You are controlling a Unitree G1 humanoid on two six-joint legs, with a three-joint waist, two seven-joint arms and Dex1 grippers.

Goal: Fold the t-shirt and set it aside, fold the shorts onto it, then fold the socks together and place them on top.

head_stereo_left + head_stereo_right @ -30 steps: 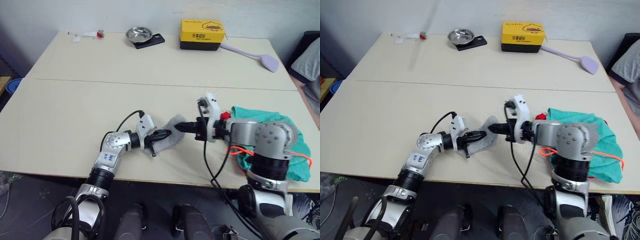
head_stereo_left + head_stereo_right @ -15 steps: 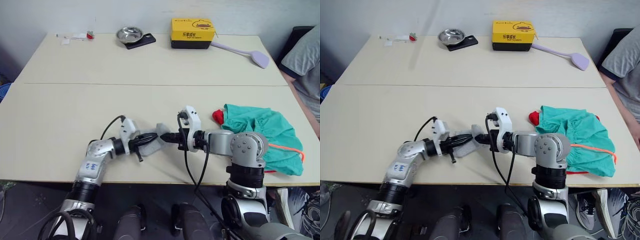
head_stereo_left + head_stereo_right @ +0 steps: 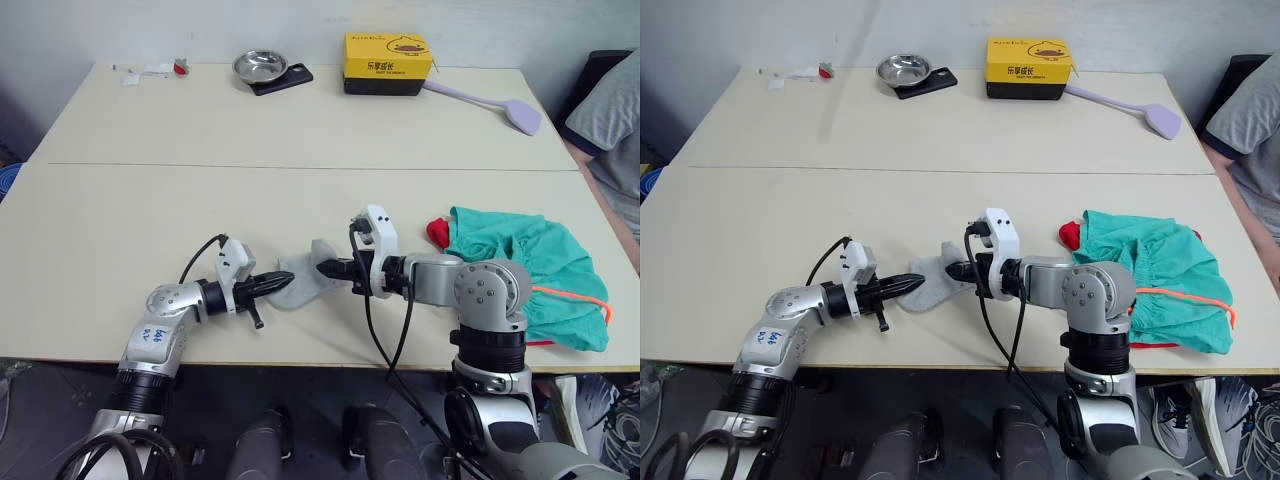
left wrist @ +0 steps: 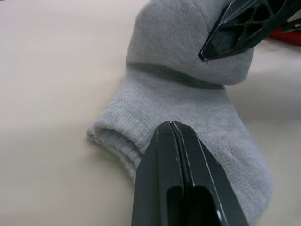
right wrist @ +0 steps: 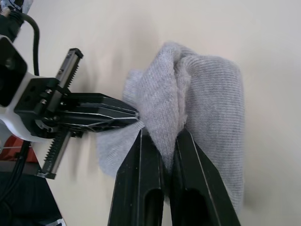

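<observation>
On the left, our left claw (image 3: 270,283) lies low over the pale beige worktop (image 3: 300,130) with its two black fingers pressed flat together; in the left wrist view no gap shows between them, and their tips touch the ribbed cuff end of the light-grey fabric socks (image 3: 303,280). We cannot tell whether any cloth is caught between those fingers.

The socks lie bunched near the front edge of the worktop, between our two claws, with the cuff end toward the left claw and the rounded, doubled-over end toward the right one.

Our right claw (image 3: 327,268) meets the socks from the other side. In the right wrist view its black fingers (image 5: 141,188) stand slightly apart and pinch a raised fold of grey knit between them, so this claw is clamped on the socks. The two claws point at each other, tips near, with the sock cloth spanning the space between.

Further right, beyond the right arm, the teal-green cloth shorts (image 3: 525,270) with an orange drawstring (image 3: 575,295) lie spread in a loose heap on top of the bright red t-shirt (image 3: 437,233), of which a red corner shows at the heap's left edge. That pile sits well apart from the socks, near the worktop's right edge.
</observation>
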